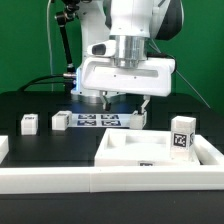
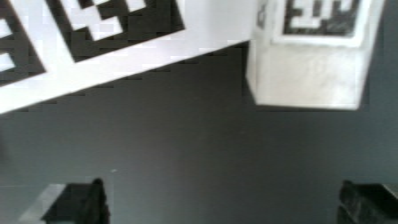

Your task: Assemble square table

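The white square tabletop (image 1: 125, 150) lies at the exterior view's right front, with a raised rim and a small tag. Small white tagged legs stand on the dark table: two (image 1: 29, 123) (image 1: 60, 119) at the exterior view's left, one (image 1: 137, 118) beside the marker board; a taller one (image 1: 181, 135) stands on the tabletop's near right corner. My gripper (image 1: 125, 102) hangs open and empty just above the bare table beside the marker board. In the wrist view the gripper (image 2: 222, 205) has its dark fingertips (image 2: 75, 200) wide apart over bare table, and one leg (image 2: 311, 55) lies beyond them.
The marker board (image 1: 95, 120) lies flat behind the tabletop and also shows in the wrist view (image 2: 107, 50). A long white border rail (image 1: 90, 185) runs along the front edge. A white block (image 1: 3, 148) sits at the exterior view's far left.
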